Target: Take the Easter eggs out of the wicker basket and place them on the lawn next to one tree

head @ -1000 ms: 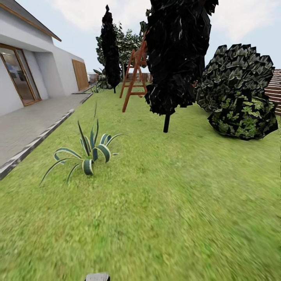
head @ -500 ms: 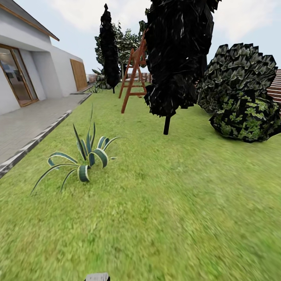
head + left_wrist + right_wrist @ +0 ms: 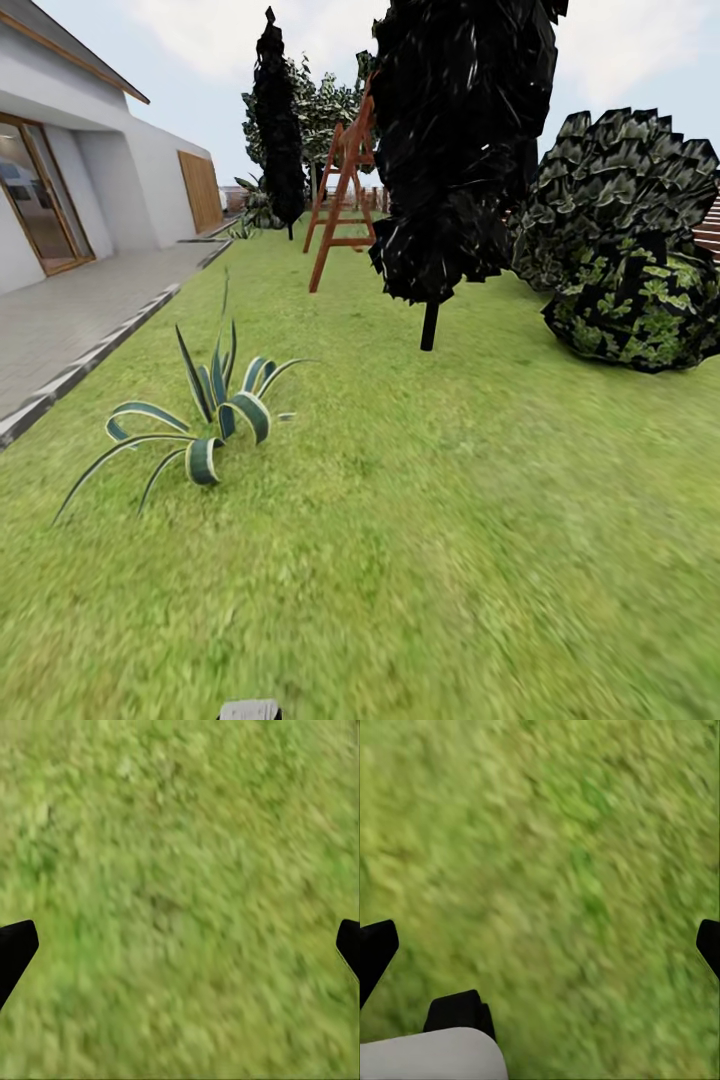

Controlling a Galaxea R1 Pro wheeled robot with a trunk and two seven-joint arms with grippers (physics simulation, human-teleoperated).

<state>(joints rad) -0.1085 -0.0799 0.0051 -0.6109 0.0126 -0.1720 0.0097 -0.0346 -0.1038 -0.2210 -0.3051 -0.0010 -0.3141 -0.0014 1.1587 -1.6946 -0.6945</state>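
Note:
The lawn [image 3: 430,530] stretches ahead of me as short, mottled green grass. The Easter eggs, the wicker basket and the pale-trunked tree are out of view. In the left wrist view my left gripper [image 3: 180,945] hangs over bare grass, open, with its black fingertips [image 3: 15,949] far apart at the picture's edges. My right gripper [image 3: 540,945] is likewise open over grass, holding nothing.
A striped agave plant [image 3: 215,415] grows at the near left. A dark-leaved thin-trunked tree [image 3: 450,150] stands ahead, with a big bush [image 3: 625,250] to its right. A wooden ladder frame [image 3: 340,190] is behind. The paved patio [image 3: 70,310] and house [image 3: 90,160] lie left.
The whole head view has shifted: the camera has moved forward over the lawn, so the agave sits lower and further left and the tree and bush look nearer. Both grippers are unchanged.

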